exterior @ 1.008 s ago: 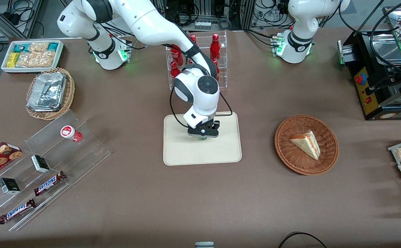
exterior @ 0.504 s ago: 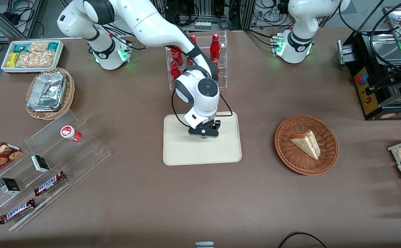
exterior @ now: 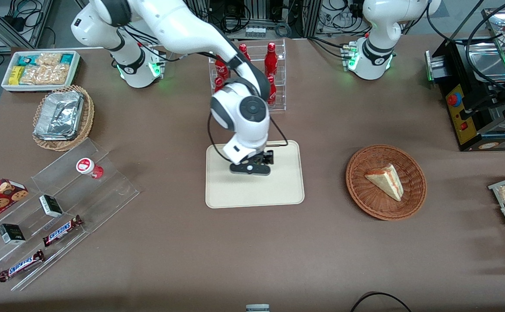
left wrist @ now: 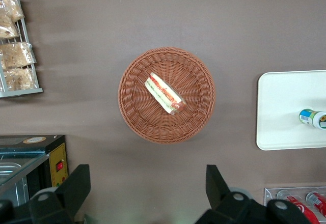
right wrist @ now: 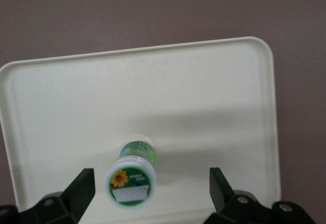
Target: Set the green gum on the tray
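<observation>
Gripper [right wrist: 147, 193]: fingers spread wide, holding nothing, above tray centre | small green plastic gum bottle with green-and-white lid [right wrist: 130, 184]: standing upright on the flat cream-beige rectangular tray [right wrist: 219, 107], between the fingers, untouched | handling: likely light, rigid, smooth-sided, tippable; grip across the body below the lid.

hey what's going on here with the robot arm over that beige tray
The working arm has put the green gum on the tray. The bottle stands upright on the tray, free of the fingers. The gripper hangs above it, open, with its fingers spread well wider than the bottle. In the front view the arm hides the bottle. The placing looks done; backing off would likely be next.
</observation>
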### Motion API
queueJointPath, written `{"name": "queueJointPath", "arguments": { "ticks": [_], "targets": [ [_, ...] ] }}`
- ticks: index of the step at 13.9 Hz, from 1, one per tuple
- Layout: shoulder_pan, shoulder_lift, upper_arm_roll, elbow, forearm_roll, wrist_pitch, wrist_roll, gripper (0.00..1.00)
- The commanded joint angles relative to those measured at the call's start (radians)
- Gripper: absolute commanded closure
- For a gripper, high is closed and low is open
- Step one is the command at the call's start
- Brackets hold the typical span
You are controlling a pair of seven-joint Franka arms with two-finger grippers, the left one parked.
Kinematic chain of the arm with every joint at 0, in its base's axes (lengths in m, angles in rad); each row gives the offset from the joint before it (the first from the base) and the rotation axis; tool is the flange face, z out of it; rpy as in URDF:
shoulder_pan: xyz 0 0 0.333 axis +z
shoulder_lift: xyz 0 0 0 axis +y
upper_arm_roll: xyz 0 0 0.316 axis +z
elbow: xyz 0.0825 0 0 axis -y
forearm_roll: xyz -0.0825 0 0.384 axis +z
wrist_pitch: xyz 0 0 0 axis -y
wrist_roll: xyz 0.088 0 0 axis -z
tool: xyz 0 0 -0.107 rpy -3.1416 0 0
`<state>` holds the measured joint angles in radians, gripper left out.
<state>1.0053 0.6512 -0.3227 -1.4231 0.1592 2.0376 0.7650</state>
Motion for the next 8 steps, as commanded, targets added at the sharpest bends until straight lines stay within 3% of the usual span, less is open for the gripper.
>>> {"name": "queueJointPath", "arguments": {
  "ticks": [1, 5, 8],
  "targets": [
    [-0.056, -0.149, 0.005, -0.025, 0.028, -0.146, -0.093, 0.00],
    [-0.161, -0.351, 0.002, -0.103, 0.020, -0.295, -0.231, 0.00],
    [-0.174, -0.565, 0.002, -0.274, -0.129, -0.300, -0.234, 0.00]
  ]
}}
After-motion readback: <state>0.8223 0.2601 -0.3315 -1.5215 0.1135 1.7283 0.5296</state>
